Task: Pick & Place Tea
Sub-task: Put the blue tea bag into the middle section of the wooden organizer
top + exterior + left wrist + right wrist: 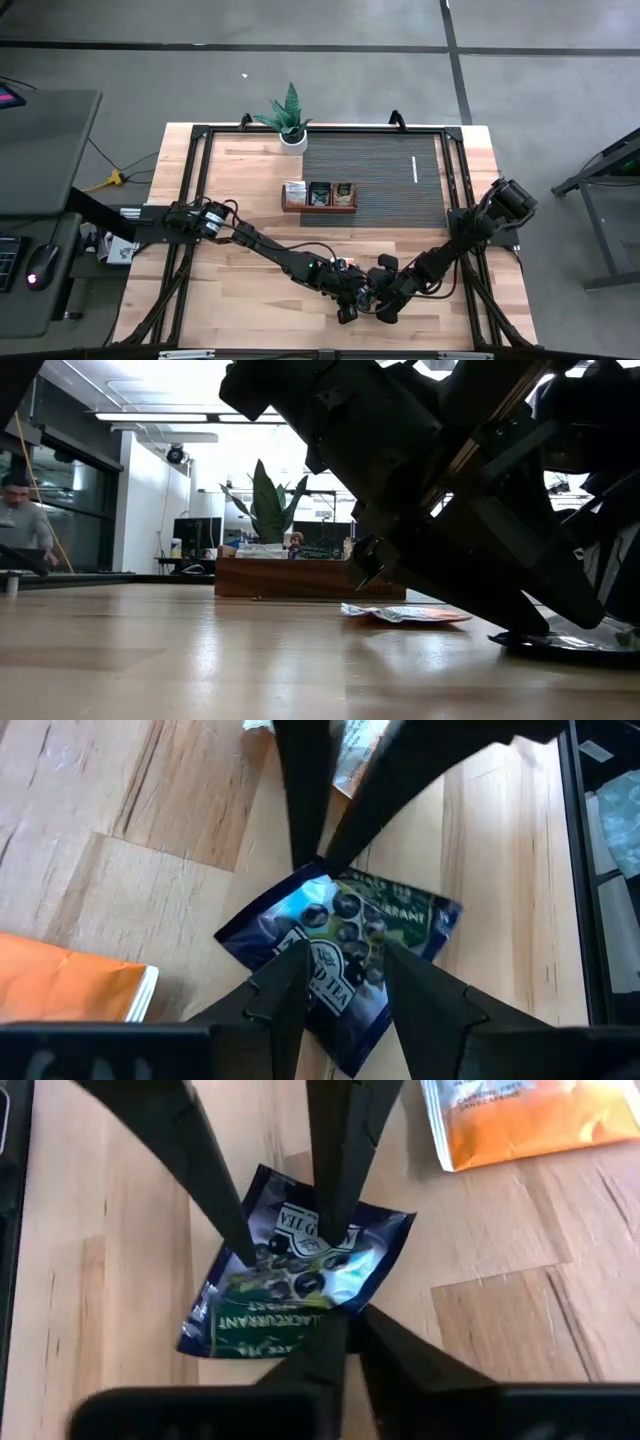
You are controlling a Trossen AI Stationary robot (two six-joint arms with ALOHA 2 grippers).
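The dark blue tea sachet (340, 935) lies flat on the bare wood of the table (240, 300), close to its front edge and well apart from the tray. It sits skewed, one corner pointing at each of my wrists, with its green label band on the half nearer my right arm.

My right fingers (385, 311) are drawn together on the edge of that sachet, pinching the rim nearest my right wrist. My left fingers (348, 310) come at it from the opposite side and stand apart, the two tips set down on the sachet's printed face with a gap between them. The two sets of fingers meet nose to nose over this one packet.

Just beside it lies an orange sachet (520, 1115), flat on the wood and not touching the blue one. From table height it shows as a thin orange sliver under my arms.

Farther back, at the near edge of the dark striped mat (390, 170), stands the long wooden tray (318, 208) with sachets upright in all three compartments: light ones at the left end, darker ones in the other two. A small potted plant (290, 118) stands behind it at the mat's far left corner. A person (20, 520) shows in the room beyond the table.
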